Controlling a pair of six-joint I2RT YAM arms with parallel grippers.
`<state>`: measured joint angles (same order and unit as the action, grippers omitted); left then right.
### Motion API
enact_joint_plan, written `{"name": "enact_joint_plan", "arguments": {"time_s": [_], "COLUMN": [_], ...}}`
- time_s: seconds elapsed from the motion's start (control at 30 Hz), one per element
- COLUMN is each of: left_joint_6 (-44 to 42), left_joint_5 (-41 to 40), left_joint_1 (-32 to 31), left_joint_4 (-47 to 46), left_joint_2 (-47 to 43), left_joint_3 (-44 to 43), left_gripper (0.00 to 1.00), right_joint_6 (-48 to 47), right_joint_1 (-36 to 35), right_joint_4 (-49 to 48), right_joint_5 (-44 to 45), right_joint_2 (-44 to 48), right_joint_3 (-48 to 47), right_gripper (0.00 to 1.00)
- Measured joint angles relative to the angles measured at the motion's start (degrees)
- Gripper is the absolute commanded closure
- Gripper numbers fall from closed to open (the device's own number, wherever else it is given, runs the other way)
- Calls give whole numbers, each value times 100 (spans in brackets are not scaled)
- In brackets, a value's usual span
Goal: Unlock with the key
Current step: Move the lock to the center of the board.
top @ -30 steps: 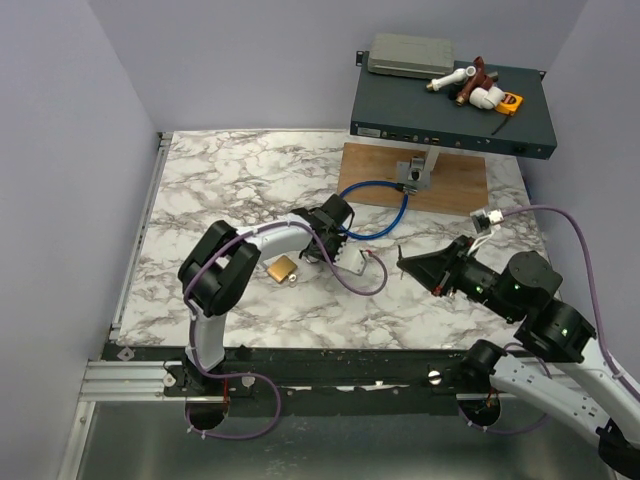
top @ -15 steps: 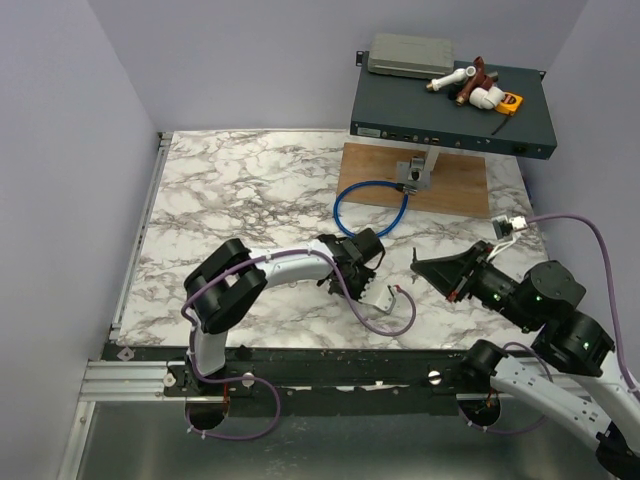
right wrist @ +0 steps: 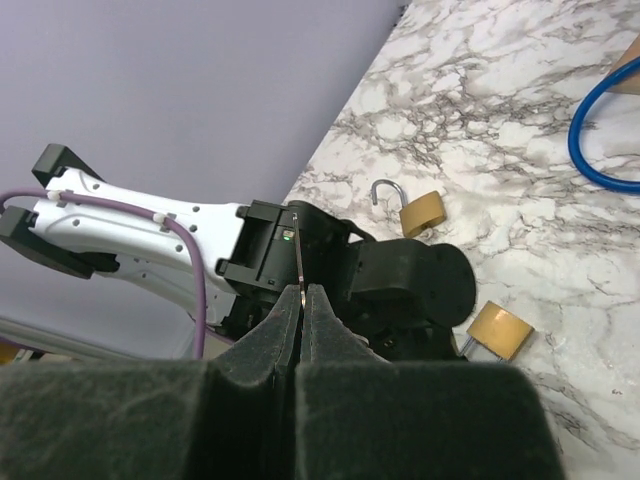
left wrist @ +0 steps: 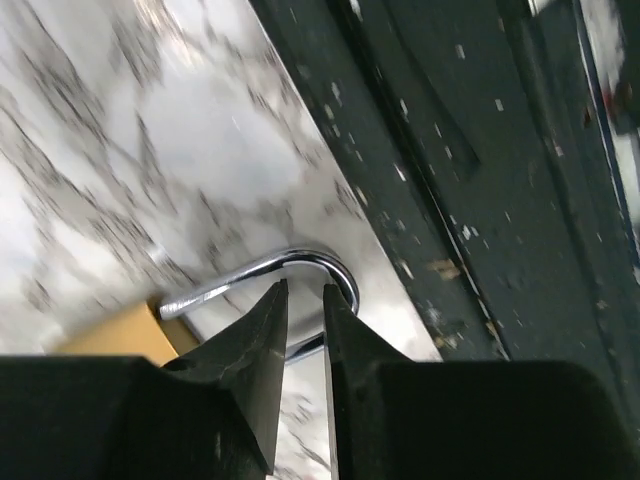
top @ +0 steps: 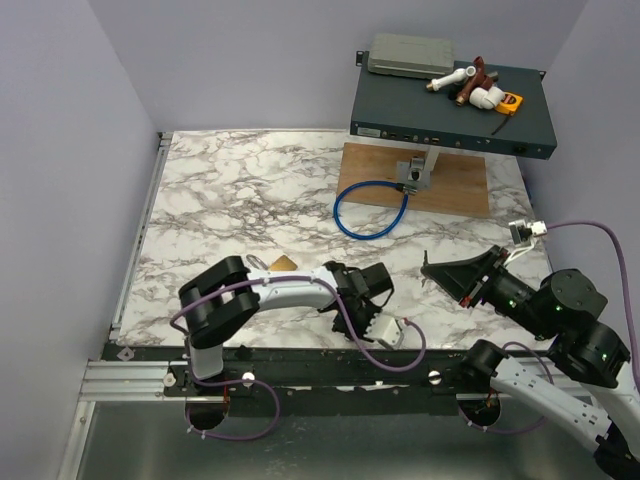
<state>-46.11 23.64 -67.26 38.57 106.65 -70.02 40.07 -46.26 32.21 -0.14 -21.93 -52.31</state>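
The left gripper (left wrist: 300, 295) has its jaws parted by a narrow gap. A short silver piece of shackle shows in that gap, and I cannot tell whether the fingers touch it. The right gripper (right wrist: 302, 295) has its jaws pressed together on the key (right wrist: 299, 255), whose thin silvery blade sticks up past the fingertips.

Farthest left on the marble table (top: 220, 190) lies the left padlock (top: 284, 264), brass and flat on its side, with its shackle pointing left. In the right wrist view one end of that shackle looks free of the body.

To its right the left arm stretches along the near edge, with its wrist turned down over the near padlock (right wrist: 500, 331). This padlock's silver shackle (left wrist: 300, 262) curves around the fingertips, close beside the dark edge rail (left wrist: 480, 150). From the right wrist camera, the left arm's black wrist fills the space just beyond the key's tip and hides the shackle end of the near padlock. Only the brass body and a bit of the shackle show.

Farther back, right of centre, a blue cable (top: 372, 212) loops from the marble onto a wooden board (top: 455, 185). The right gripper hangs above the table, well apart from both padlocks. Behind the board is a dark rack unit (top: 450, 115) carrying a grey box (top: 410, 55), pipe fittings (top: 465, 85) and an orange tape measure (top: 512, 102).
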Motion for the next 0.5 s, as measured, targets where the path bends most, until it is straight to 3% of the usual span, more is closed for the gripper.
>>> {"name": "enact_joint_plan", "arguments": {"time_s": [0.17, 0.4, 0.47, 0.5], "left_joint_6": [254, 581, 660, 688], "left_joint_5": [-328, -601, -577, -546], "left_joint_1": [273, 855, 863, 857], "left_joint_4": [4, -26, -7, 0], "left_joint_2": [-861, -1292, -1314, -1325], "left_joint_3": [876, 1016, 953, 920], "left_gripper": [76, 69, 59, 48], "right_joint_6": [-2, -4, -4, -4], "right_joint_1": [0, 0, 0, 2], "right_joint_4": [44, 44, 46, 46], "right_joint_5": [-90, -175, -175, -175], "right_joint_2": [-9, -50, -50, -50], "right_joint_3": [-13, -13, -13, -13], "right_gripper": [99, 99, 99, 99]}}
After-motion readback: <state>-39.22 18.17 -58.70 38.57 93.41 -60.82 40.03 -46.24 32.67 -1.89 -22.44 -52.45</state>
